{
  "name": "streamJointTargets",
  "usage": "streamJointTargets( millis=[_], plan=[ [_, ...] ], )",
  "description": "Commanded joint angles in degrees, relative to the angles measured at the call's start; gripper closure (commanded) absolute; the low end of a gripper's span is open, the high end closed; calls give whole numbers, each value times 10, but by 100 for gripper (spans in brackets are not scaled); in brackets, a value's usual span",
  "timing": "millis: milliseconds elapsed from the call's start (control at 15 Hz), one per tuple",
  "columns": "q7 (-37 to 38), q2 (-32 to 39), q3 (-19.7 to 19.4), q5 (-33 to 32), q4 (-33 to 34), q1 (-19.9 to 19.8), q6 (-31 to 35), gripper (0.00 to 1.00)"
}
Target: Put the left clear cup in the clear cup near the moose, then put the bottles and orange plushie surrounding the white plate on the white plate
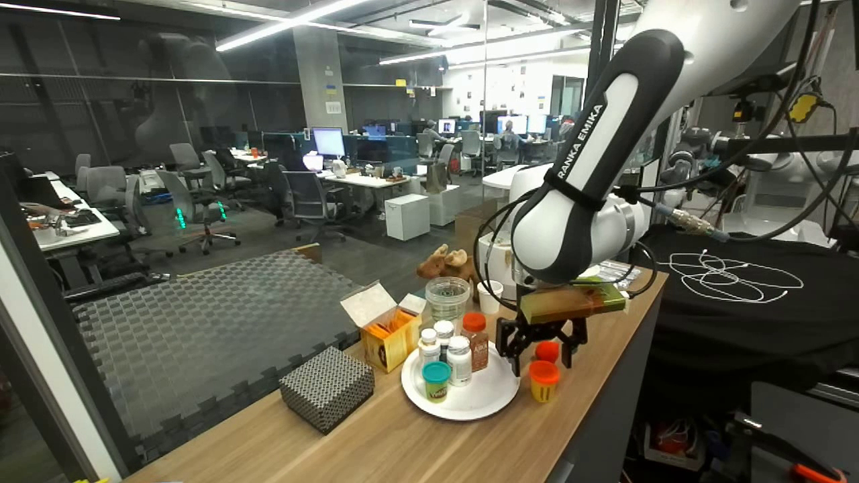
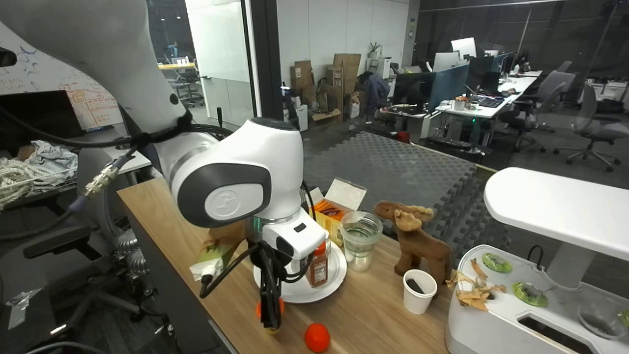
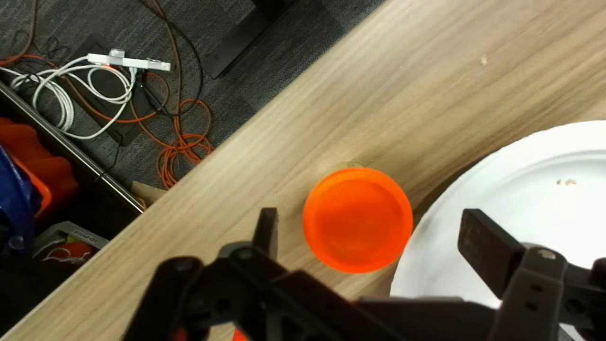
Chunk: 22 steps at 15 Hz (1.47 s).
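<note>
Mid-frame in an exterior view, the clear cups (image 1: 447, 298) stand nested; below, bottles (image 1: 460, 364) stand on the plate (image 1: 475, 402). Right of centre, the claw (image 1: 541, 369) hangs spread, gripping nothing, near the orange-lidded tub (image 1: 543, 382) and plushie (image 1: 547, 351), seemingly left to move.

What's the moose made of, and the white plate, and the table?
Moose: probably plush fabric, dull brown and fuzzy-looking.
White plate: perhaps stiff paper, maybe plastic; smooth, plain white, with a ridged rim.
Table: wood or wood-look laminate, matte, with streaky grain.
</note>
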Motion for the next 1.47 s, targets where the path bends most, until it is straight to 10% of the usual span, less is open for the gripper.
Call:
streamJointTargets(
  millis=[0,400,1400],
  plan=[
    [-19,12,6,23,12,-7,11,24],
    [-32,19,12,41,4,-15,18,69],
    [36,-62,-12,-52,28,63,-41,72]
  ],
)
